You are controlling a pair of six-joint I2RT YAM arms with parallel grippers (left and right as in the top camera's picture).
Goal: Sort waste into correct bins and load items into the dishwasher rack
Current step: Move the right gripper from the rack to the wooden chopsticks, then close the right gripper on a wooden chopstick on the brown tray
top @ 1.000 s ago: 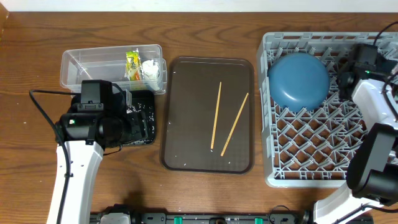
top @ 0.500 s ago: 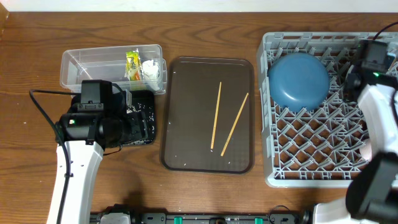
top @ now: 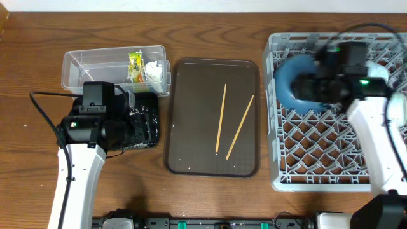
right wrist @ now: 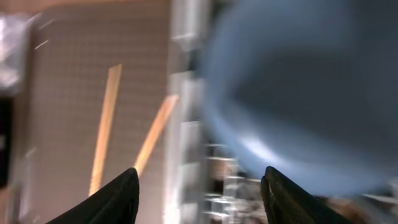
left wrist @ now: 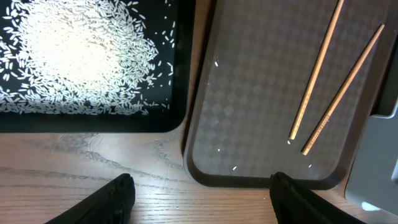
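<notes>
Wooden bench (top: 146,191) carries everything. Nearest on the left, the left arm (top: 79,165) hangs over the shallow black tray (left wrist: 87,123), its jaws wide with nothing between them. Loose white rice grains (left wrist: 68,56) lie heaped in that tray. Just to its right sits the dark-brown serving tray (top: 191,127), with the two wooden chopsticks (top: 220,121) lying loose on it, thin, pale, slanted and apart. Right again stands the light-grey dishwasher rack (top: 318,159). Farther back in it the dark-blue bowl (top: 289,83) rests upside down, smooth and domed, under the right arm (top: 375,140). That wrist's view is blurred, yet its jaws show apart and empty. Farthest on the left, the clear tub (top: 89,67) holds the yellow-green wrapper (top: 135,67) and the crumpled white tissue (top: 154,70). As I judge it, the waste is sorted and one bowl is loaded. The chopsticks remain, and other, white dishes show in the rack.
</notes>
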